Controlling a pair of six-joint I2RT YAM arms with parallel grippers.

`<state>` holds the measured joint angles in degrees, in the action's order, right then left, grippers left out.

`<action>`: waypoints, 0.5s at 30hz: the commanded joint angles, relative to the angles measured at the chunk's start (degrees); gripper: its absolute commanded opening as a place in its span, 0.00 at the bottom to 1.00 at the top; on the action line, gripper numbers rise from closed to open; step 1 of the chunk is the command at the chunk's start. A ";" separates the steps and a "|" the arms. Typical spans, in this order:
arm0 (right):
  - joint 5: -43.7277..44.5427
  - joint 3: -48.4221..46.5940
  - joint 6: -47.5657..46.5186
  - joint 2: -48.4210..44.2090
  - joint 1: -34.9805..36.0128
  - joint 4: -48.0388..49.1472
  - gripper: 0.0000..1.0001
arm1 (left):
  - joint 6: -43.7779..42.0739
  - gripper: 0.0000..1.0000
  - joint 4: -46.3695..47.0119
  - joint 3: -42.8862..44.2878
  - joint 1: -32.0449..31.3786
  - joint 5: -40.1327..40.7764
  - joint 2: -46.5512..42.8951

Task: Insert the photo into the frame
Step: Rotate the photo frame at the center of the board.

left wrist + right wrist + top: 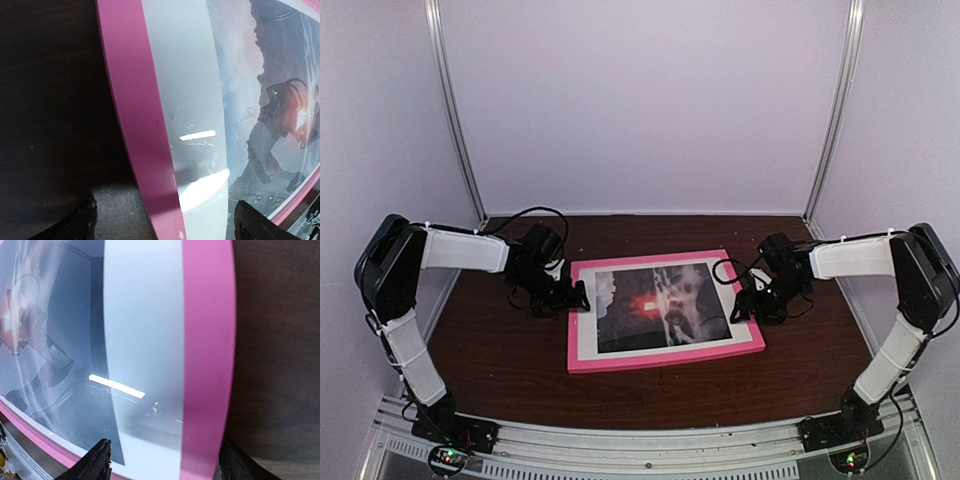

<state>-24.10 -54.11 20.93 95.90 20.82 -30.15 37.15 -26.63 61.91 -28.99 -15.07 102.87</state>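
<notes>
The photo (655, 305) is being held inside the frame (665, 358) on the table (520, 370). The frame's left rim is being straddled by the left gripper (579, 297), spread wide, and its right rim by the right gripper (745, 303), likewise spread.

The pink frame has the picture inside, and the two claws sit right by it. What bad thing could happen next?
1. The left gripper and right gripper hang open at the two short ends of the frame. A careless pull away might bump the frame and slide it across the table.
2. The front over the photo is shiny, with glare streaks. Fingertips this close could scrape or smudge it.
</notes>
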 commanded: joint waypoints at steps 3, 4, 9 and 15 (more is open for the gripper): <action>5.46 5.61 8.53 -5.33 8.72 2.34 0.73 | -0.48 0.90 1.39 5.66 -0.10 1.43 5.62; 6.19 6.16 9.95 -6.12 10.18 2.57 0.73 | -0.97 0.90 0.83 7.19 -0.10 2.14 6.59; 8.84 7.55 16.34 -10.54 18.93 3.96 0.72 | -4.03 0.91 -1.78 17.50 0.91 5.28 11.76; 9.39 3.70 14.35 -11.50 29.17 2.19 0.73 | -7.29 0.96 -5.70 30.09 4.45 13.02 16.19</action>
<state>-15.62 -46.72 35.33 86.00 45.34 -29.30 33.36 -31.48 85.12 -26.70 -8.29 118.56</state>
